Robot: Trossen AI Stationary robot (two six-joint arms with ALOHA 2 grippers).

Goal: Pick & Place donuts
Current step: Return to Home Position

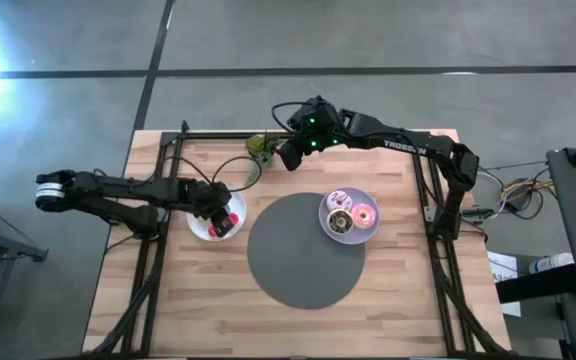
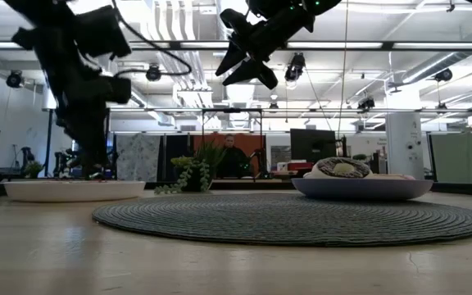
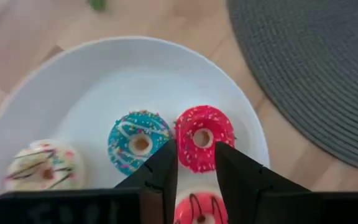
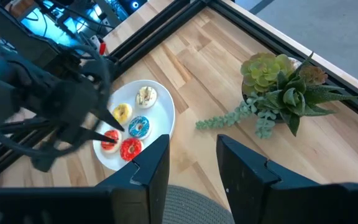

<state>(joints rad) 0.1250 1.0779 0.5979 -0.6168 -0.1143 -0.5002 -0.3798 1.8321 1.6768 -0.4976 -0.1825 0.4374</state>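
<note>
A white plate holds several small donuts: blue, red, white sprinkled, yellow and a red one with dark stripes. My left gripper is open and reaches down over this plate, its fingers above the donuts. A lavender plate on the right carries three larger donuts: pink, white-pink sprinkled and dark brown. My right gripper is open and raised above the table's far side. My left gripper comes from above, pointing down into the white plate. The striped red donut lies on the plate below its two fingers. I cannot tell whether the fingers touch it.
A round grey woven mat lies mid-table between the two plates. A small green plant stands near the far edge, close to my right gripper. Black frame rails run along the table's left, right and far sides. A person sits in the room beyond.
</note>
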